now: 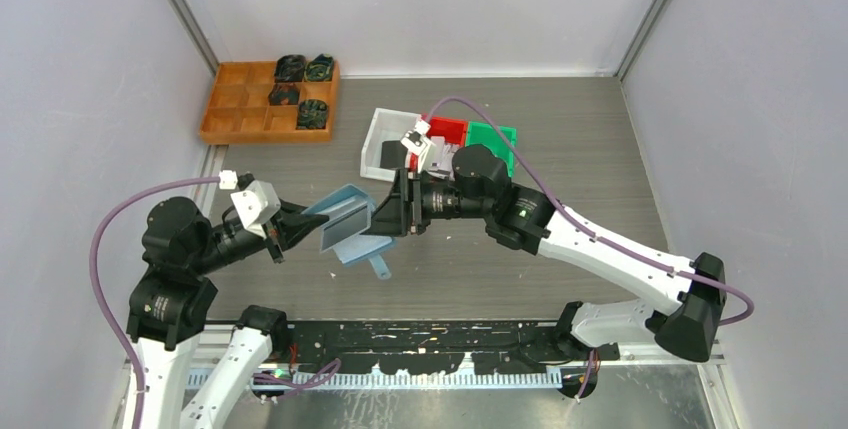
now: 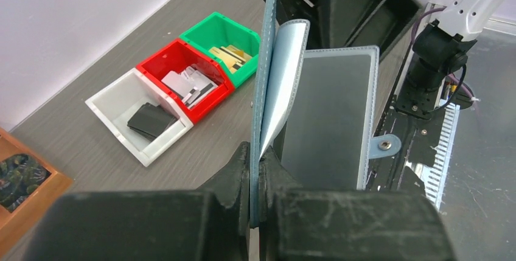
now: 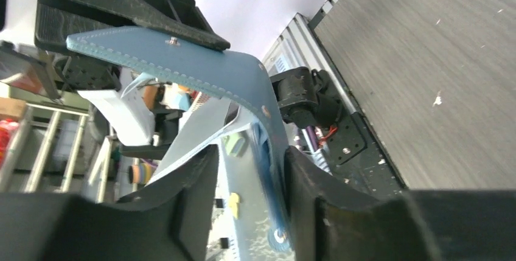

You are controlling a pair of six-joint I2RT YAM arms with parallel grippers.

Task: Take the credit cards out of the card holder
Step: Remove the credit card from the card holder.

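Now card holder [image 1: 348, 224] hangs opened in the air between both arms, over the table [image 1: 580, 149].
Left end effector [image 1: 308, 221] clenched on one leaf; right end effector [image 1: 388, 219] jaws straddle the opposite edge, grip unclear. Credit cards [image 2: 231, 55] lie in green bin [image 2: 201, 33].

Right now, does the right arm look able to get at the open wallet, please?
Probably yes. The left gripper holds the wallet up, spread open, and the right gripper has its open fingers either side of part of it; nothing stands between.
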